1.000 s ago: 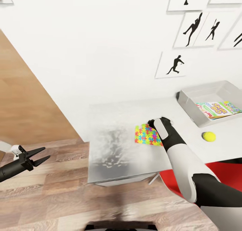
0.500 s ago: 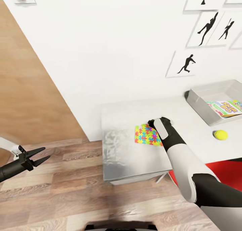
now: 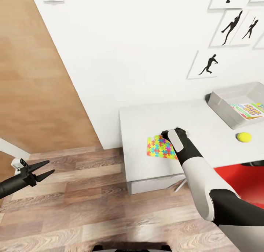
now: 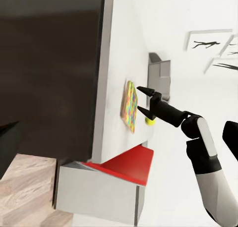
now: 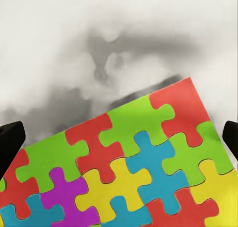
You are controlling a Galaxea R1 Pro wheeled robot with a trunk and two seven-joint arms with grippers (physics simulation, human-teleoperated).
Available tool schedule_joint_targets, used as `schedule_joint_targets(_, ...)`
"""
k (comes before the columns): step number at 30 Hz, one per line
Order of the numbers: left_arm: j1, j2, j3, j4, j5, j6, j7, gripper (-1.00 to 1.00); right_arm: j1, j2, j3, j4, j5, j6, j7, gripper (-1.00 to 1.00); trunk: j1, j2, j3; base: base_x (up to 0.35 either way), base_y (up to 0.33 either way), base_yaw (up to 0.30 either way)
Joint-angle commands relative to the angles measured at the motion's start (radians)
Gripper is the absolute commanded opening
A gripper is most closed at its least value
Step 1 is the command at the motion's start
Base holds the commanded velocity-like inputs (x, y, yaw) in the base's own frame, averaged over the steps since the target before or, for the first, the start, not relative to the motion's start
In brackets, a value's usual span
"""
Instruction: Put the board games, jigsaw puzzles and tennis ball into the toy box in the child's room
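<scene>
My right gripper holds the puzzle above the table, its two fingers spread wide, the puzzle between them. The puzzle hangs clear of the tabletop. My left gripper is out over the floor, fingers apart, empty. Further along the table sit the ball and the toy box — a board game inside it.

Head view is taken from high up, angled forward and down over the tabletop. Left wrist view is aimed sideways at the tabletop from further off. Right wrist view is held very close above the jigsaw puzzle, shared by all three views.
</scene>
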Motion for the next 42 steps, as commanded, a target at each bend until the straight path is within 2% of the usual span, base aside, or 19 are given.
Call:
schedule_joint_targets(1,-0.001,0.0,0.0,0.0,0.002,0.007,-0.002,1.0,-0.001,0.001,-0.003,-0.002,-0.007,0.003,-0.006,1.0,0.0,-0.002,-0.002,-0.116,0.195,0.0)
schedule_joint_targets(26,-0.001,0.001,0.001,0.001,0.002,0.007,-0.002,1.0,-0.001,0.001,-0.002,-0.002,-0.007,0.003,-0.006,1.0,0.0,-0.002,-0.002,-0.025,0.195,0.0)
schedule_joint_targets(42,-0.001,0.001,0.001,0.001,0.002,0.007,-0.002,1.0,-0.001,0.003,-0.002,-0.002,-0.008,0.003,-0.006,1.0,0.0,-0.002,-0.002,-0.069,0.087,0.0)
